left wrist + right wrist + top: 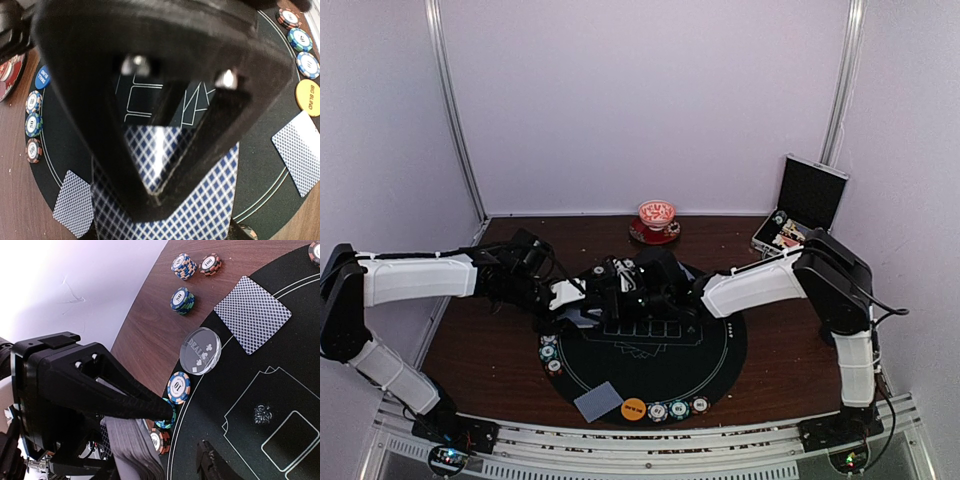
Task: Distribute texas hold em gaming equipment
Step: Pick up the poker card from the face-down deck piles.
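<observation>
My left gripper (165,227) is shut on a deck of blue-checked playing cards (210,200), held over the far left of the round black mat (660,372). My right gripper (186,426) has come to the deck. Its upper finger (125,392) lies over the cards' top and its lower finger (215,465) stands apart over the mat, so the jaws are open. Single cards lie face down on the mat (74,202) (300,150) (252,314). Around the rim are striped chips (178,387) (34,124) (679,408), a clear dealer disc (201,351), an orange disc (310,97) and a blue disc (42,77).
A red patterned cup on a saucer (656,222) stands at the back of the brown table (480,365). An open silver-edged black case (802,205) sits at the back right. White walls close in the table on three sides.
</observation>
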{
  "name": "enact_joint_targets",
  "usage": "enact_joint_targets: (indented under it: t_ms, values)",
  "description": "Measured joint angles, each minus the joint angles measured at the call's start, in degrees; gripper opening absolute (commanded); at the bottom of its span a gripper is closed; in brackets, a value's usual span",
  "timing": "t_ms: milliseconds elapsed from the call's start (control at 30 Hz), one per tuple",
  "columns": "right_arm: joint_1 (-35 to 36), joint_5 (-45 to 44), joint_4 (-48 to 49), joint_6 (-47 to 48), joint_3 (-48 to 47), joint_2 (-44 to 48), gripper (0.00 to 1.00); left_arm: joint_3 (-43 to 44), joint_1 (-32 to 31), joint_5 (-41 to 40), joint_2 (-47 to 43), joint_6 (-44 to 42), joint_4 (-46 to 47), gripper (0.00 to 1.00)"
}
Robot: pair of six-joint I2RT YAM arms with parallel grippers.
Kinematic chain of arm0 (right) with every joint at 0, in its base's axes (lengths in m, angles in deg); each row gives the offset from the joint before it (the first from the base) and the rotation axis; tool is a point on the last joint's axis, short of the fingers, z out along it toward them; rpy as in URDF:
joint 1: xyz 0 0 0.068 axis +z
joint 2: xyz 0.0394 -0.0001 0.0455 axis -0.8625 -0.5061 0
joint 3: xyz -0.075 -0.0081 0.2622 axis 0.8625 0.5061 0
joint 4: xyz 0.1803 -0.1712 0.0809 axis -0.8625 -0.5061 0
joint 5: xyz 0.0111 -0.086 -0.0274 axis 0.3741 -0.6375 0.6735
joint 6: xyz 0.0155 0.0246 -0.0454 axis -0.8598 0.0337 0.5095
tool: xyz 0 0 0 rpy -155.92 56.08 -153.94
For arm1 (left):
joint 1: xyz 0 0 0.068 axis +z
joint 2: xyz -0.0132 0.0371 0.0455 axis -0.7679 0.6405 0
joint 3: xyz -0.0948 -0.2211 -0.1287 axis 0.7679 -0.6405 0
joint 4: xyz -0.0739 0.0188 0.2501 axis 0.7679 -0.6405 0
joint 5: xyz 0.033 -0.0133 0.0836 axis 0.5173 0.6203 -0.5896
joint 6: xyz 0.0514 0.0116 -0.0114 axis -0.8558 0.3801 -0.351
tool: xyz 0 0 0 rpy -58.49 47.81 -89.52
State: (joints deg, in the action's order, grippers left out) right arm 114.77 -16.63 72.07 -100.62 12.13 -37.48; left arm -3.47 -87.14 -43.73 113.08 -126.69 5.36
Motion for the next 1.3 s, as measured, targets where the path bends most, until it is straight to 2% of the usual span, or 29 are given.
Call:
enact_joint_targets:
  t_ms: [367,500,633,767,1033,1300]
  values:
    - [-0.9,0.0,-2.8,0.0,3.2,4.4,0.3,0.0,0.0,0.2,0.0,0.0,0.0,0.56]
    - [-0.9,0.1,-3.1,0.0,4.0,5.6,0.15,0.0,0.0,0.3,0.0,0.0,0.0,0.56]
    - [-0.9,1.3,-1.7,-1.0,5.1,6.3,0.04,0.0,0.0,0.3,0.0,0.0,-0.1,0.57]
    - [-0.9,2.6,0.9,-2.4,7.2,7.5,0.0,0.0,0.0,0.4,0.0,0.0,-0.2,0.58]
    - [-1.1,2.8,3.5,-4.2,12.0,11.9,0.0,0.0,0.0,1.2,0.0,0.0,-0.2,0.58]
    - [-2.2,2.7,1.4,-2.1,15.4,18.5,0.0,0.0,0.0,1.3,0.0,0.0,-0.2,0.58]
